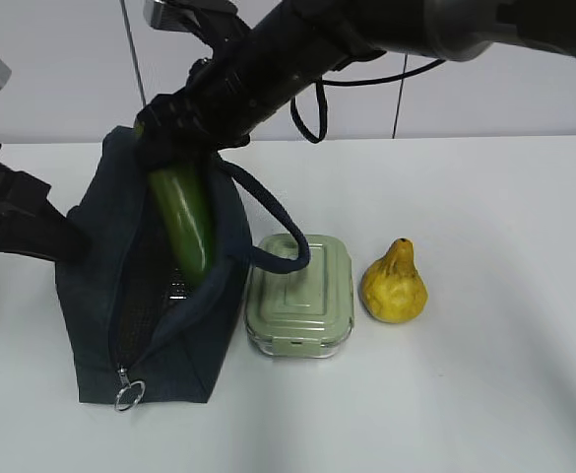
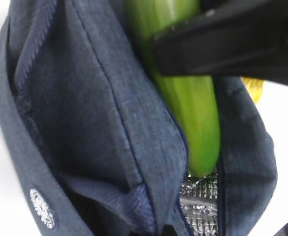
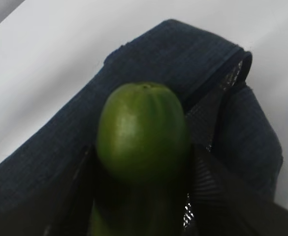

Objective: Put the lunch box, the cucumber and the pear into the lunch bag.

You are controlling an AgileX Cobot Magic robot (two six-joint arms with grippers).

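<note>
My right claw (image 1: 169, 138) squeezes the cucumber (image 1: 184, 225) and holds it tilted, its low end inside the open lunch bag (image 1: 91, 296). My left claw (image 1: 12, 222) is at the bag's 9 o'clock side; it is shut. The lunch box (image 1: 300, 294) sits at the bag's 3 o'clock on the worktop (image 1: 484, 394), the pear (image 1: 395, 284) beside it.

Exterior view slants down; both wrist views (very close) share the cucumber (image 1: 184, 222).

— What do the arms look like from my feed?
— Right arm (image 1: 297, 59): matte black, grey joint segment, looping black cable (image 1: 312, 108). Left arm (image 1: 12, 212): angular black casing, silvery block above.
</note>
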